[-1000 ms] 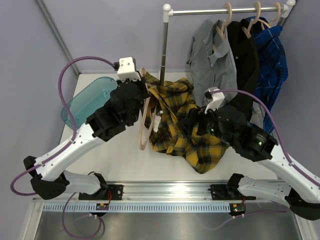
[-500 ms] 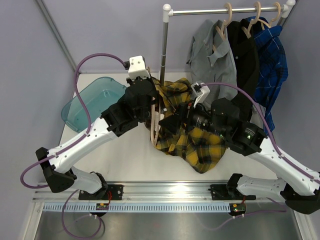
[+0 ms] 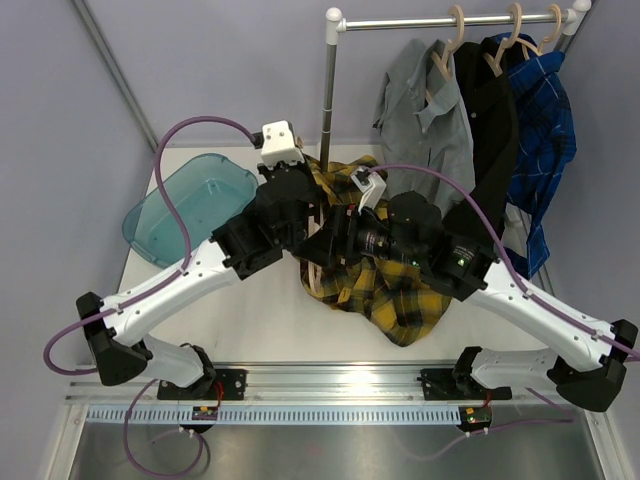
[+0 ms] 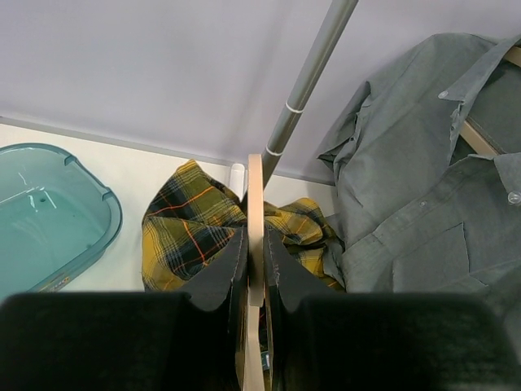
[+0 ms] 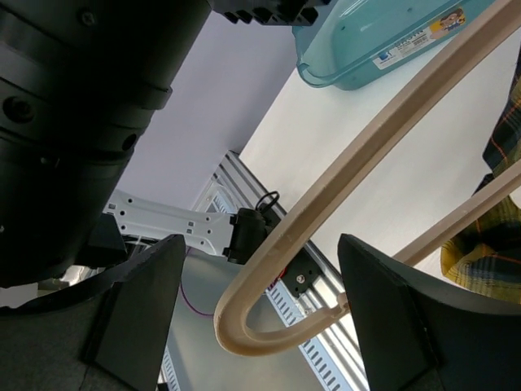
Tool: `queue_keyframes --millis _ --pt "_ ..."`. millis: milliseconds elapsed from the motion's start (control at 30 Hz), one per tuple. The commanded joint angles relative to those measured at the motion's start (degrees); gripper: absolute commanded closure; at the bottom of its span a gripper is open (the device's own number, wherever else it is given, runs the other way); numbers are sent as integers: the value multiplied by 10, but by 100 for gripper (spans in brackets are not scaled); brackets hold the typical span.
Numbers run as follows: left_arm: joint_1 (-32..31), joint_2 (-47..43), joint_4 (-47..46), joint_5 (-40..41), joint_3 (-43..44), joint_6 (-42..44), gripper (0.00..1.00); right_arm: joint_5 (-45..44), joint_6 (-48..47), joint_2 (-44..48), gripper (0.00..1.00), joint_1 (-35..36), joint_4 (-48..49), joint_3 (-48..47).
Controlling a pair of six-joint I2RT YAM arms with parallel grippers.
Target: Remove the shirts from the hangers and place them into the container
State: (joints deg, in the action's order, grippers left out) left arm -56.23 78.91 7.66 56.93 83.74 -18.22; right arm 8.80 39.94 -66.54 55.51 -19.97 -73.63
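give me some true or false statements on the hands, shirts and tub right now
1. The left hand is shut on a hanger. True.
2. The yellow shirt lies in the tub. False: it lies on the table, right of the tub.
3. Three shirts hang on the rail. True: the grey shirt, black shirt and blue plaid shirt.
4. The right hand is shut. False: it is open around the hanger's lower end.
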Motion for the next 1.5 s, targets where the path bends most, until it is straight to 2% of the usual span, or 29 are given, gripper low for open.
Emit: queue_keyframes --millis 0,267,400,500,533,633,733,767,867,900,1000,1067,1100,1200,1233,1467 --pt "-5 -33 -97 43 -9 -8 100 24 31 -3 17 7 42 -4" --pt "-7 -57 -148 56 -46 0 100 25 62 -17 32 7 69 30" --pt "-10 -64 -170 65 -58 11 100 25 69 -24 35 7 74 33" --pt "-15 -71 -214 71 -75 29 100 29 76 -28 42 7 84 39" --pt "-16 -73 -219 73 -82 32 100 30 77 -28 45 7 87 41" --pt "-18 -76 -225 75 -90 35 100 30 84 -22 66 7 98 50" --pt "-19 -80 -225 74 -95 39 100 30 90 -11 81 7 104 57" --pt "-19 -83 -225 71 -99 38 95 30 92 -8 89 7 105 59" --pt "-19 -91 -221 58 -113 35 79 31 100 4 96 7 107 66" --pt "-19 -99 -209 55 -116 30 68 29 102 6 100 7 106 67" --pt "-19 -111 -180 42 -125 13 60 24 101 19 100 7 99 74" --pt "-19 -126 -173 30 -133 6 50 24 101 26 100 7 98 80" --pt "-19 -131 -164 24 -140 2 36 25 103 29 100 7 97 85" --pt "-19 -152 -129 -1 -140 -12 13 26 105 41 100 7 93 95" --pt "-19 -161 -120 -16 -137 -15 1 26 106 47 100 7 92 96" --pt "-19 -196 0 -134 -87 -12 1 35 102 81 100 7 59 121"
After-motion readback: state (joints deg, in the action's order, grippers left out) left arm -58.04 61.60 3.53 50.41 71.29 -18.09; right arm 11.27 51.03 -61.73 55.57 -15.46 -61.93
